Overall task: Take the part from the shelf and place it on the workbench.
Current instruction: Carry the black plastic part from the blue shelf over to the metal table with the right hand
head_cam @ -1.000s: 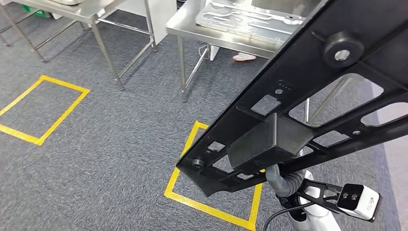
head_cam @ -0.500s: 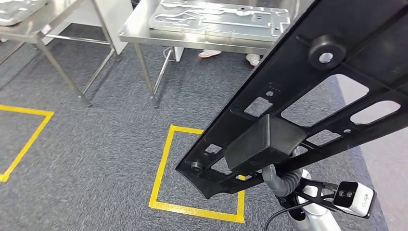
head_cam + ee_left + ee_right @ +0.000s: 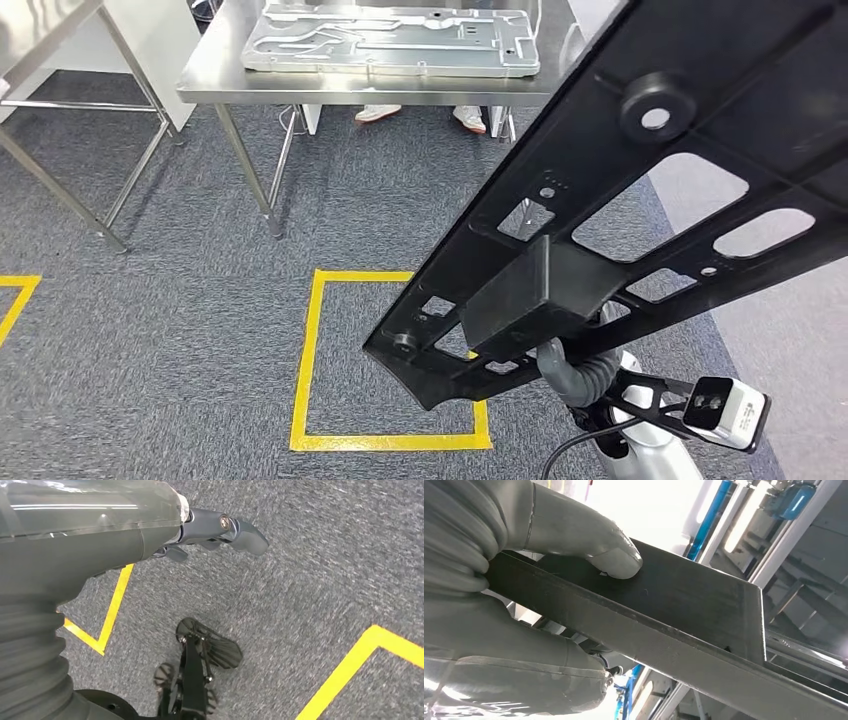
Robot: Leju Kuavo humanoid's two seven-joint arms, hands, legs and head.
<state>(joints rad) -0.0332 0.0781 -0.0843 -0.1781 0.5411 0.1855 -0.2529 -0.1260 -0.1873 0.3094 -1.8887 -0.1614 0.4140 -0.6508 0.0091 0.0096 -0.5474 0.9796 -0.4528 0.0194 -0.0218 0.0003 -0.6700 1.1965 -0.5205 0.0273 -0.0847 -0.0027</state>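
Firmly, right hand [image 3: 524, 605] pinches long black perforated plastic part [image 3: 650, 190] — thumb above, fingers beneath; left hand [image 3: 210, 532] loosely spread — holds nothing.

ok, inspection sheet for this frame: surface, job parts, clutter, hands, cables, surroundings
Surface: steel workbench ahead, on grey carpet; a silver machined plate lies on it.
Job's things: black plastic part, a long frame with cut-outs, carried tilted in front of the robot, not yet on the bench.
Clutter: nothing seen.
Hands: right hand grips the part's edge, thumb pressed on top; left hand hangs over the carpet, holding nothing, fingers hard to read.
Cables: black cable by the right wrist camera.
Surroundings: yellow floor square before the bench; a person's shoes under it; second steel table to the left.
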